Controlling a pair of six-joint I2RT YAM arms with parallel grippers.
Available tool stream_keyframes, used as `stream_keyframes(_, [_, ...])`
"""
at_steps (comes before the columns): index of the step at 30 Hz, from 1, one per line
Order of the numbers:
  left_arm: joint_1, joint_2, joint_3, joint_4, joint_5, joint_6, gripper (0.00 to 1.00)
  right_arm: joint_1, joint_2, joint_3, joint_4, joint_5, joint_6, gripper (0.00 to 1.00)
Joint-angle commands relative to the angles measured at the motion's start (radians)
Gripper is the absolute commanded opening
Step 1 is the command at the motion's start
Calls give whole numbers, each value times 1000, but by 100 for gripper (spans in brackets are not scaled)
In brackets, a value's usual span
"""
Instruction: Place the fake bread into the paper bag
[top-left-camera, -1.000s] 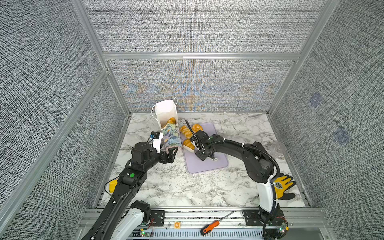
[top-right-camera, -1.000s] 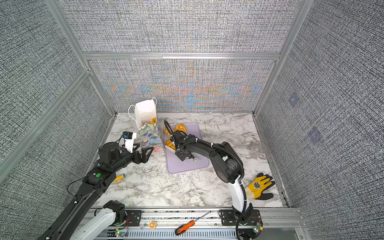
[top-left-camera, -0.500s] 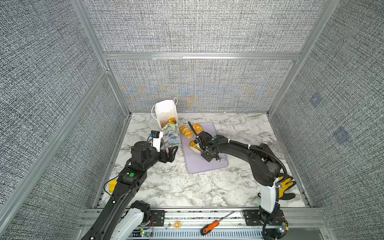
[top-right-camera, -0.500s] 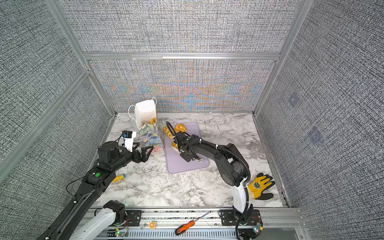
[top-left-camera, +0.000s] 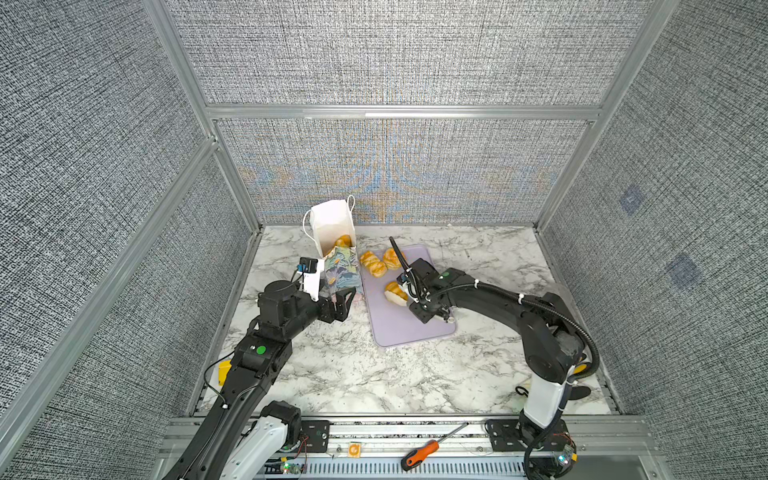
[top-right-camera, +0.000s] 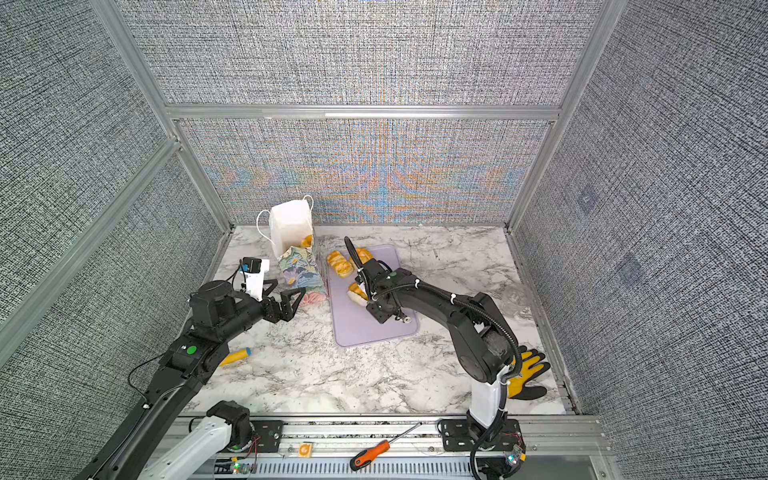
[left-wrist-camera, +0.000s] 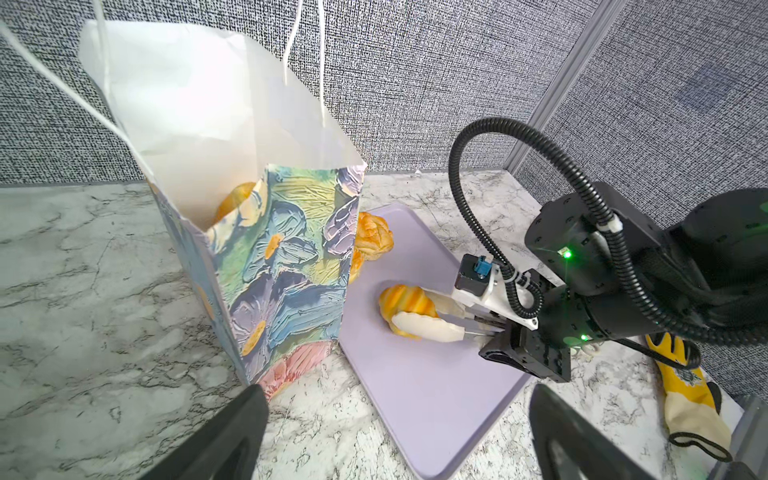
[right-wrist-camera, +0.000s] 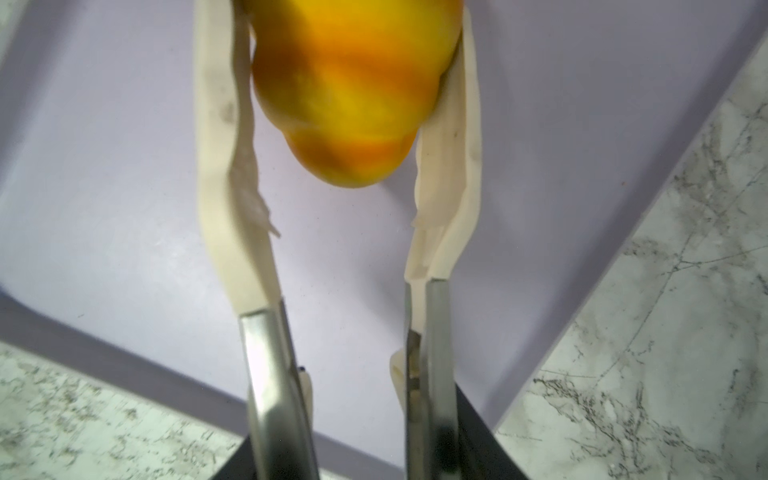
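Three pieces of fake bread lie on the lilac tray (top-left-camera: 409, 332) in both top views: two rolls (top-left-camera: 372, 265) at its far end and a croissant (top-left-camera: 392, 291) straddled by your right gripper (top-left-camera: 401, 292). The paper bag (top-left-camera: 341, 272) stands just beside the tray, another piece (top-left-camera: 343, 241) inside. Your left gripper (top-right-camera: 286, 294) hangs wide open, empty, by the bag's base. From the left wrist, the croissant (left-wrist-camera: 405, 300) rests on the tray between pale fingers (left-wrist-camera: 428, 330). From the right wrist, both pads (right-wrist-camera: 224, 124) touch its sides: partly closed, gripping it.
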Motion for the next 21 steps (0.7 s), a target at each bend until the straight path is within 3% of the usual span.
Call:
stream_keyframes(1, [0, -5, 17, 20, -13, 22, 99, -7, -28, -11, 25, -34, 18, 47])
stream_keyframes(12, [2, -2, 66, -43, -45, 51, 99, -28, -121, -54, 64, -116, 63, 48])
stream_keyframes(21, [1, 43, 154, -106, 3, 92, 99, -28, -190, -49, 49, -119, 91, 47])
